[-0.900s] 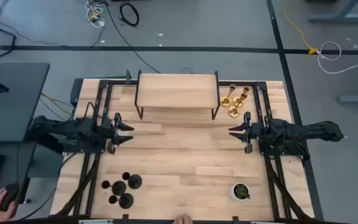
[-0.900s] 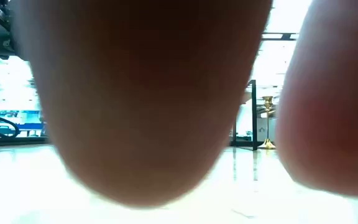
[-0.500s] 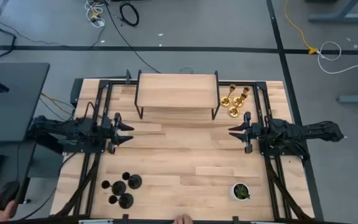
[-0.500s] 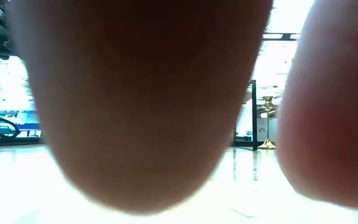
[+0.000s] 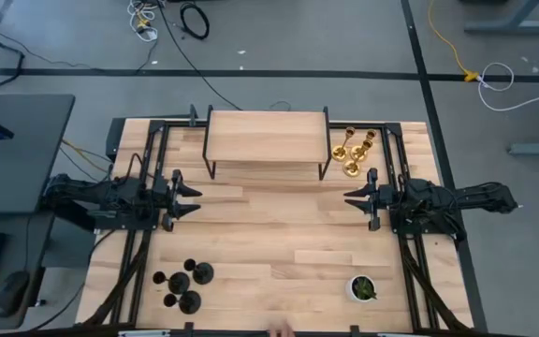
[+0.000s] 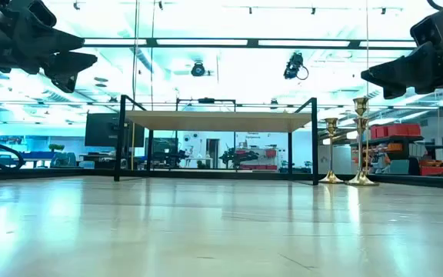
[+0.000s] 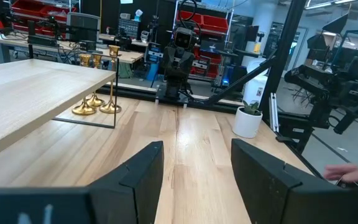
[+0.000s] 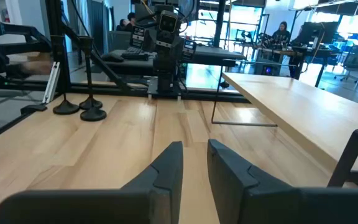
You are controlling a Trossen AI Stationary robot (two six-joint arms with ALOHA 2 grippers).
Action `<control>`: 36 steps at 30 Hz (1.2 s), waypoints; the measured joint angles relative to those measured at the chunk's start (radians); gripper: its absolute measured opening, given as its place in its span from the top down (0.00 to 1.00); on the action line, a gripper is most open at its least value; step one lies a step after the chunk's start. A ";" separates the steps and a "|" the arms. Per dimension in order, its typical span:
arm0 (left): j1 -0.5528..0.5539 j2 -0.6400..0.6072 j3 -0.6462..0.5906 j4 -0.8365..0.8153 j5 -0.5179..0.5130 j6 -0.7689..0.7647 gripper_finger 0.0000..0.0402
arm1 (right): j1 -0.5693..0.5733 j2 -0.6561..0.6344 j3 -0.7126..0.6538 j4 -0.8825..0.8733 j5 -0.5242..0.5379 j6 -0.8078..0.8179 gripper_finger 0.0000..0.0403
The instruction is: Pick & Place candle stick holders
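While both arms hover level above the middle of the table [image 5: 279, 234], neither holds anything. The left gripper [image 5: 193, 197] has its fingers about half open, and the right gripper [image 5: 349, 197] has its fingers parted only narrowly. The gold candle stick holders [image 5: 354, 152] stand upright near the far right corner, just beside the wooden shelf [image 5: 266, 137], so the right gripper is clearly nearer, and they lie a little behind its tips. The black candle stick holders [image 5: 183, 284] cluster upright at the near left, well apart from the left gripper.
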State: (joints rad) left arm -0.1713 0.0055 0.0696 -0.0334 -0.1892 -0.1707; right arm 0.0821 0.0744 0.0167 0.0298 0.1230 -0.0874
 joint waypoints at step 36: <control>0.000 0.000 0.000 0.006 0.000 0.000 0.53 | 0.000 0.000 0.000 0.051 0.000 0.000 0.81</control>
State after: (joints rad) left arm -0.1713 0.0053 0.0696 -0.0275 -0.1892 -0.1708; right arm 0.0818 0.0746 0.0166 0.0811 0.1231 -0.0875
